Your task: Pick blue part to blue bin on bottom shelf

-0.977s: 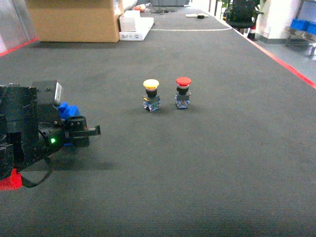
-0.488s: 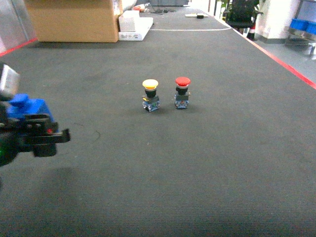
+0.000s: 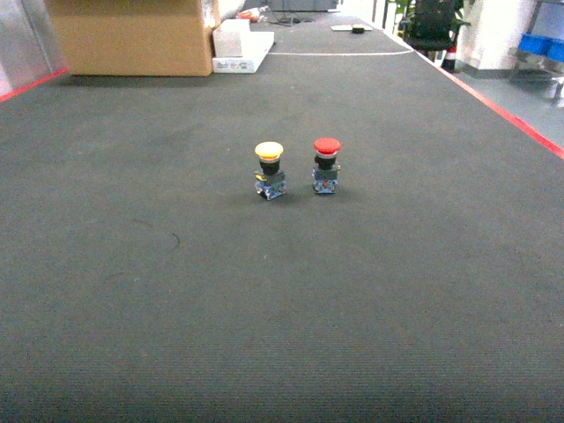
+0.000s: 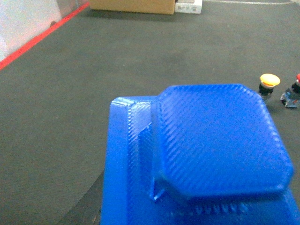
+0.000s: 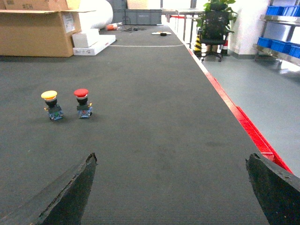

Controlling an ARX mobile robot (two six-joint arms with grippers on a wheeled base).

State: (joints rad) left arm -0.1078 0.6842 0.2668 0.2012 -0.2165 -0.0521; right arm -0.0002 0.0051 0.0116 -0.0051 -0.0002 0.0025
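Observation:
The blue part (image 4: pixel 206 154), a ribbed plastic block with a raised octagonal top, fills the lower left wrist view. My left gripper is shut on it; only a dark sliver of one finger (image 4: pixel 83 210) shows beside it. This gripper and the part are outside the head view. My right gripper (image 5: pixel 171 164) hangs open over the dark mat (image 5: pixel 154 117) with nothing between its fingers. Far right, blue bins (image 5: pixel 280 45) sit on a steel rack; I cannot tell whether that level is the bottom shelf.
A yellow push button (image 3: pixel 269 167) and a red push button (image 3: pixel 327 163) stand upright side by side mid-mat. A cardboard box (image 3: pixel 132 35) and a white box (image 3: pixel 238 46) sit at the far end. A red line (image 5: pixel 243 122) edges the mat's right side.
The left arm carrying the blue part has moved left and out of the head view. The two buttons have not moved.

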